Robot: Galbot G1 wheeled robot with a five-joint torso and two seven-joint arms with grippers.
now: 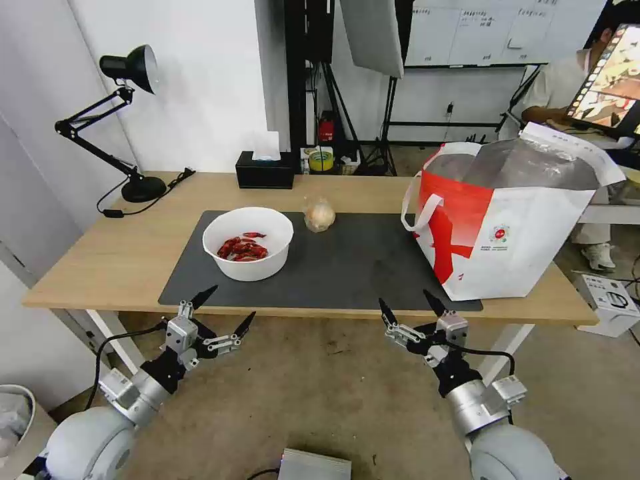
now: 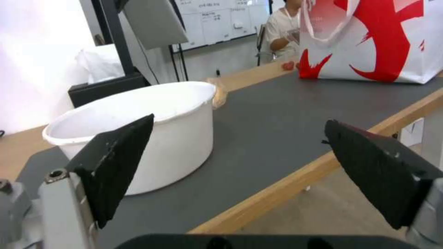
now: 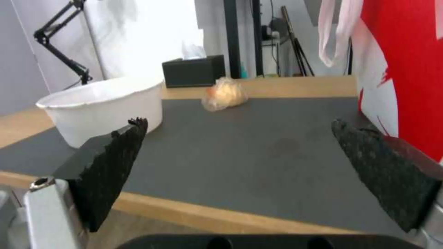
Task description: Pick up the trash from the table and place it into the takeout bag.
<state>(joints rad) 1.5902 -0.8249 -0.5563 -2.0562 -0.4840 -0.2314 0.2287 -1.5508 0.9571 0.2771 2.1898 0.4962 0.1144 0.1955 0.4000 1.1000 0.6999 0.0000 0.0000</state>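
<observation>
Both grippers, left (image 1: 229, 306) and right (image 1: 407, 301), wide open, empty, just short of table edge (image 1: 333, 313); bowl (image 1: 248, 243) ahead of left, takeout bag (image 1: 510, 220) ahead-right of right.

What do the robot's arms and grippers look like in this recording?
Both arms are silver-grey metal with rounded, light-grey shoulder housings and black wrist sections. A thin black cable loops along each forearm. The left gripper and right gripper each have two black, pointed, triangular fingers with rough-textured pads, mounted on silver linkages.

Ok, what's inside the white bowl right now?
The white bowl holds a pile of red chili peppers on one side. Anything beneath the pile is covered.
</observation>
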